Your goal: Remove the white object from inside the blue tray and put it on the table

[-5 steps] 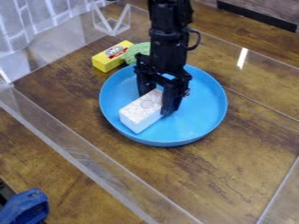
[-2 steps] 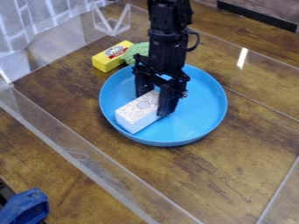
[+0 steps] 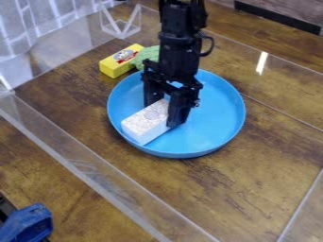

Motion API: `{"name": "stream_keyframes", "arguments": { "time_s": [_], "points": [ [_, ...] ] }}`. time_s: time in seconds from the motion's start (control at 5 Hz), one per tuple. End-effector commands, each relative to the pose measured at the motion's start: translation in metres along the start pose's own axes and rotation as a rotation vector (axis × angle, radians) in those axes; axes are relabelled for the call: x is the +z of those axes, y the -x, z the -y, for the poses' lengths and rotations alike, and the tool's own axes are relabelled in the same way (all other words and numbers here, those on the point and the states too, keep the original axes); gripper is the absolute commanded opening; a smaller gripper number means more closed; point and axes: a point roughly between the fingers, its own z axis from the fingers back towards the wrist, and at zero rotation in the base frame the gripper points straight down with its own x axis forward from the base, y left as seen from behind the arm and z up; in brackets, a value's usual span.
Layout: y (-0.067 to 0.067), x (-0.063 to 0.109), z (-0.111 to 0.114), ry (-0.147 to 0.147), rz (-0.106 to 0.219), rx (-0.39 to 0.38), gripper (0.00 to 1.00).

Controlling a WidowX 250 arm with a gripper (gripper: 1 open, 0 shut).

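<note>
Nearest the camera there's a bit of blue plastic (image 3: 25, 225) poking in at the bottom left corner, sitting low past the edge of the surface (image 3: 252, 198). The surface itself is dark brown wood planks under a glossy clear top, with a bright glare spot toward the right. A clear raised edge runs along the near-left side.

Middle of the shot: one round bright-blue tray (image 3: 225, 121), shallow with a raised rim. Inside it, on the left part of the floor, is the one white block (image 3: 146, 123): small, rectangular, spongey looking, grey speckles on its top face. It looks tilted, far end up against the hand.

One black arm comes down from the top, and its hand (image 3: 169, 112) points down into the tray, fingers spread apart around the block's far end. Can't tell if it's actually pinching the block or just touching it.

Behind the tray, one yellow block (image 3: 123, 60) lies on the surface, with something green just beside it. Far back is clear plastic, hard to make out.
</note>
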Motion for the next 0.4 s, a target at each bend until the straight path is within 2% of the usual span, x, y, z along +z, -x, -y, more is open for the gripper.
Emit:
{"name": "stream_keyframes", "arguments": {
  "time_s": [0.0, 0.2],
  "points": [
    [-0.0004, 0.037, -0.0053, -0.025, 0.086, 0.002, 0.0],
    [0.0015, 0.0412, -0.0052, -0.026, 0.084, -0.005, 0.0]
  ]
}}
